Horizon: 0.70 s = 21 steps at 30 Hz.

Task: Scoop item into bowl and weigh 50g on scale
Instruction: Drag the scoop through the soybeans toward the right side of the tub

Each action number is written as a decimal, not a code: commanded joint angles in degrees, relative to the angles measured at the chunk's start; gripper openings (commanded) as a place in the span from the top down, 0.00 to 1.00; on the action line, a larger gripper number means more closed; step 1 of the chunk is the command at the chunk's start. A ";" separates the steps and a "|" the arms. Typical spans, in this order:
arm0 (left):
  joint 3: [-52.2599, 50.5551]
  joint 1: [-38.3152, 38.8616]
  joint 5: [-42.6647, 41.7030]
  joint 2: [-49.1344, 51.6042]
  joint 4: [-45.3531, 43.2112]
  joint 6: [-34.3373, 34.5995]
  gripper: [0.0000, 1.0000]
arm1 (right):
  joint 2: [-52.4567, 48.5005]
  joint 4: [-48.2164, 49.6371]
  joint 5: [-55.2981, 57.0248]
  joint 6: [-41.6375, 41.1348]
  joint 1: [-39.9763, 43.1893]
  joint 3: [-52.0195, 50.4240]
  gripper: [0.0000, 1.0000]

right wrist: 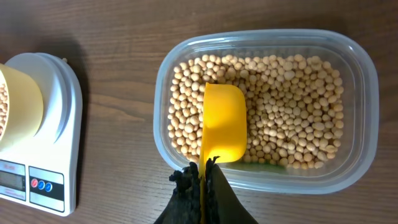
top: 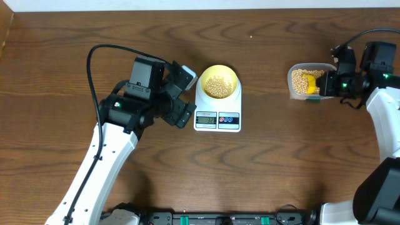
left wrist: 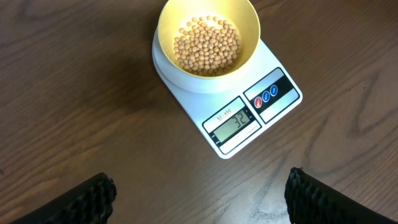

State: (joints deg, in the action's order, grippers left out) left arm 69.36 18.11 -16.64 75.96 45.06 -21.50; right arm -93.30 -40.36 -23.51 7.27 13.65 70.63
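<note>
White scale reads 32 (label SF-400) under the bowl.

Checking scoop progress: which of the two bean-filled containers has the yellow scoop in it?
The clear plastic tub holds the scoop; the pale yellow bowl on the scale holds only beans.

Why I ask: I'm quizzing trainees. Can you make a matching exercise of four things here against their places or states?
1. small round pale yellow bowl
2. bright yellow plastic scoop
3. white rectangular digital scale
4. left hand

A. open, empty
B. in the clear plastic tub of beige beans
C. display reads 32
D. on the scale

Pairs: 1-D, 2-B, 3-C, 4-A
</note>
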 commanded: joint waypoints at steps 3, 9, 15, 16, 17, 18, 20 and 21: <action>-0.81 -0.02 -0.90 -0.37 0.15 -0.96 0.11 | -2.38 -0.33 -2.16 -2.47 1.73 -0.26 0.99; -0.81 -0.02 -0.90 -0.37 0.13 -0.96 0.11 | -3.69 -0.37 -6.49 -4.07 3.98 -0.26 0.99; -0.81 -0.02 -0.90 -0.37 0.15 -0.96 0.11 | -3.69 -0.37 -8.17 -4.72 6.01 -0.26 0.99; -0.81 -0.02 -0.90 -0.37 0.13 -0.96 0.11 | -3.69 -0.37 -8.17 -4.74 6.47 -0.26 0.99; -0.81 -0.02 -0.90 -0.37 0.15 -0.96 0.11 | -3.72 -0.37 -8.17 -5.05 6.82 -0.26 0.99; -0.81 -0.02 -0.90 -0.37 0.15 -0.96 0.11 | -3.74 -0.35 -8.17 -5.51 7.26 -0.26 0.99; -0.81 -0.02 -0.90 -0.37 0.13 -0.96 0.11 | -3.76 -0.33 -8.17 -6.69 8.07 -0.26 0.99; -0.81 -0.02 -0.90 -0.37 0.15 -0.96 0.11 | -3.78 -0.33 -8.17 -7.30 8.50 -0.26 0.99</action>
State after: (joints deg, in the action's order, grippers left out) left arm 69.36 18.11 -16.64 75.96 45.06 -21.50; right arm -96.62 -40.51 -30.65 2.42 20.82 70.63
